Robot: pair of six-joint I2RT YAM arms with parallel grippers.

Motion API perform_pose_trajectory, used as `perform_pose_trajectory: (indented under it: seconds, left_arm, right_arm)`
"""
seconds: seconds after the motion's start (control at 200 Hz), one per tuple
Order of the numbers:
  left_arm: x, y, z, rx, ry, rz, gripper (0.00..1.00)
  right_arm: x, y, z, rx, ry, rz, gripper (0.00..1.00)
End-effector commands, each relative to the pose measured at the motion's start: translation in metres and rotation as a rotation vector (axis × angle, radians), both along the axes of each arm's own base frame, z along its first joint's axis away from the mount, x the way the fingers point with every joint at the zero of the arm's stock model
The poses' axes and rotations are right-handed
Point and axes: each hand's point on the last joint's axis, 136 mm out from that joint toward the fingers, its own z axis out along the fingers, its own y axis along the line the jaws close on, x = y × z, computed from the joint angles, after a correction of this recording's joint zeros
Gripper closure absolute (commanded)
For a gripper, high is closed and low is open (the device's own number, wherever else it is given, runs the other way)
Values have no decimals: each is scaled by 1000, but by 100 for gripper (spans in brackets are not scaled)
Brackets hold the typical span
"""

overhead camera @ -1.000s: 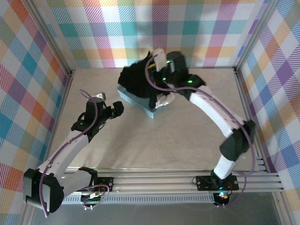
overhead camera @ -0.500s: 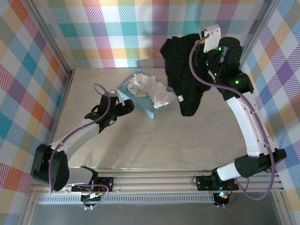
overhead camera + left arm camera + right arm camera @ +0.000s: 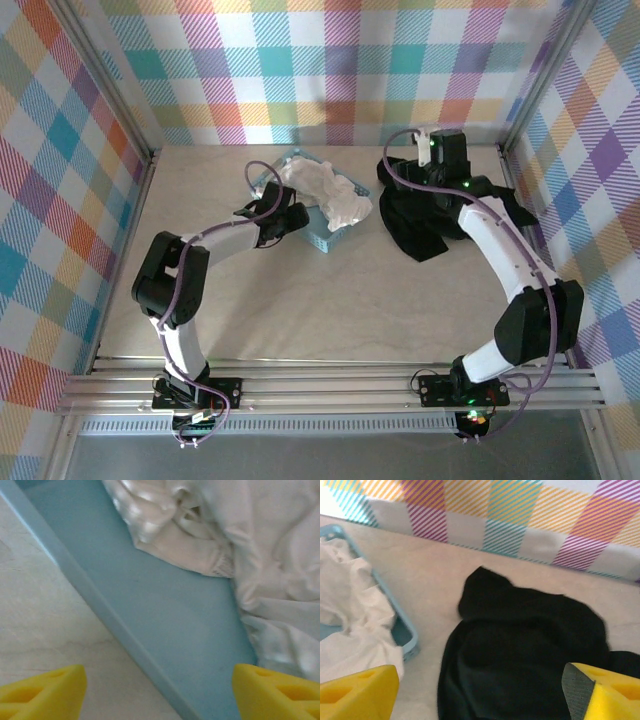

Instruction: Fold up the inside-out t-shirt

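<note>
Right wrist: right gripper (image 3: 480, 692) wide open (above crumpled t-shirt (image 3: 530, 640))

Left gripper (image 3: 160, 692): yellow fingertips at 7 and 5 o'clock, spread apart. Light-blue basket (image 3: 165, 625) rim runs from 11 to 6 o'clock. White cloth (image 3: 260, 555) lies inside at 2 o'clock. Table (image 3: 35, 620) at 9 o'clock.

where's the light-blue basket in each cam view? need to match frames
Top external: light-blue basket upper centre, just left of middle.
Left wrist: its bare floor and rim cross the frame diagonally.
Right wrist: its rim curves along the left edge.
Shared landmark: the white cloth bunched inside it.
</note>
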Motion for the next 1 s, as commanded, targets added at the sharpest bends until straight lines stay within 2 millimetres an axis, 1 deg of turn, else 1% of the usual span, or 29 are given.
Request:
perform_pose_trajectory:
  seconds: [0.0, 0.105, 0.175, 0.185, 0.205, 0.255, 0.305, 0.335, 0.375, 0.4, 0.43, 0.48, 0.515, 0.57, 0.62, 0.66, 0.73, 0.895, 0.91, 0.95, 0.995]
  left_arm:
    - [2, 32, 1, 163, -1, 51, 29]
    - [6, 81, -2, 306, 18, 117, 37]
    - [13, 123, 2, 391, 25, 189, 39]
    - [10, 131, 1, 413, 46, 197, 39]
    - [9, 146, 2, 438, 60, 224, 39]
    - [13, 177, 10, 463, 63, 287, 39]
    - [18, 202, 22, 453, 59, 340, 39]
    - [19, 212, 30, 445, 54, 361, 39]
    - [21, 218, 43, 440, 34, 373, 37]
    - [21, 215, 53, 435, 13, 365, 36]
    - [22, 206, 63, 414, -17, 344, 33]
    - [20, 180, 77, 380, -67, 271, 29]
    - [16, 156, 83, 374, -99, 203, 26]
    - [7, 123, 84, 399, -122, 92, 23]
    - [-2, 105, 79, 426, -118, 24, 21]
    - [-9, 97, 72, 453, -101, -23, 21]
    - [-20, 91, 58, 505, -69, -98, 21]
    - [-41, 69, 40, 576, -58, -326, 24]
    - [-38, 64, 42, 568, -84, -339, 24]
    - [-38, 60, 39, 578, -92, -372, 24]
    - [-35, 62, 35, 611, -80, -378, 26]
  right_arm:
    - [-3, 27, 11, 159, -20, 90, 14]
    - [-9, 33, 1, 197, 7, 109, 14]
    - [-12, 34, -2, 211, 15, 113, 14]
    - [-13, 34, -3, 212, 15, 115, 14]
    - [-14, 35, -3, 216, 17, 118, 13]
    - [-17, 36, -4, 227, 21, 123, 13]
    - [-19, 38, -6, 240, 31, 129, 13]
    - [-20, 40, -7, 253, 39, 136, 13]
    - [-22, 43, -8, 267, 49, 148, 13]
    - [-24, 44, -10, 277, 56, 153, 13]
    - [-25, 46, -12, 289, 65, 158, 13]
    - [-28, 50, -15, 307, 77, 171, 13]
    - [-30, 52, -18, 317, 87, 175, 13]
    - [-32, 55, -23, 333, 101, 183, 13]
    - [-35, 58, -26, 341, 112, 194, 13]
    - [-36, 59, -30, 343, 122, 198, 13]
    - [-38, 62, -36, 349, 140, 205, 13]
    - [-39, 68, -48, 373, 175, 219, 13]
    - [-39, 69, -49, 376, 177, 220, 13]
    - [-38, 71, -51, 383, 183, 222, 13]
    - [-38, 74, -53, 392, 191, 228, 13]
